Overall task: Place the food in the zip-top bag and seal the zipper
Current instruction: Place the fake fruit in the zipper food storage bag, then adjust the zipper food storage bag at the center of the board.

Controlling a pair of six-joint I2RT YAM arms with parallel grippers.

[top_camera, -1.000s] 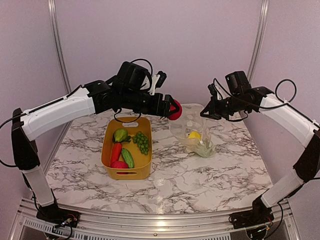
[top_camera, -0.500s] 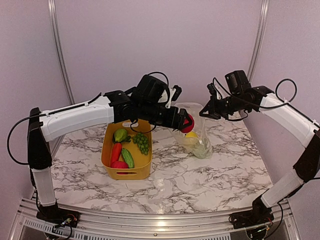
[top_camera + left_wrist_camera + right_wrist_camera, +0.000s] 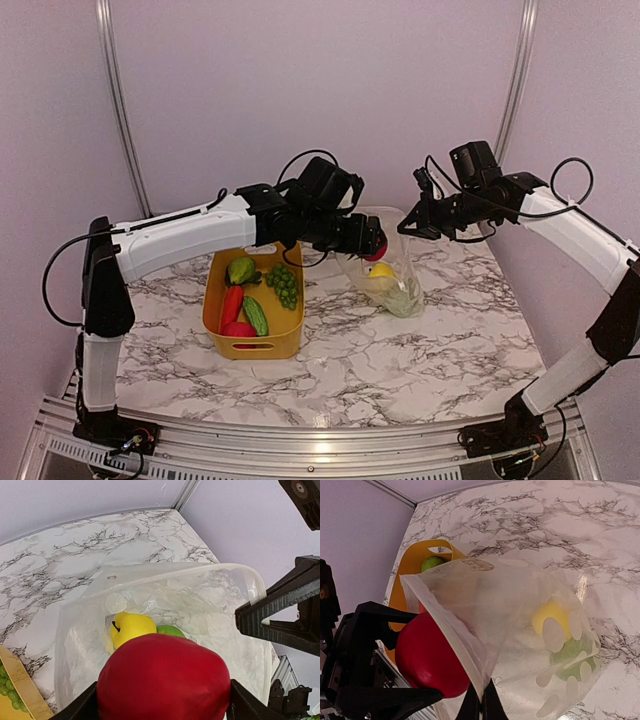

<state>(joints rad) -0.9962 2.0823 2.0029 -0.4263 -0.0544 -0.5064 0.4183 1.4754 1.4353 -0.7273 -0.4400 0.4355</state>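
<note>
The left gripper [image 3: 369, 241], jaws wide, grips a glossy red plastic toy fruit [image 3: 165, 675] at the mouth of the clear dotted soft-plastic bag [image 3: 210, 592]; the right gripper [image 3: 408, 228], jaws closed, pinches its rim. The fruit should pass the rim before release.

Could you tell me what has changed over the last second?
The left tool, gripping the red plastic toy fruit, swung right from beside the yellow plastic bin to the open clear dotted zip-top bag. The right tool stayed shut on its rim; bin unchanged.
</note>
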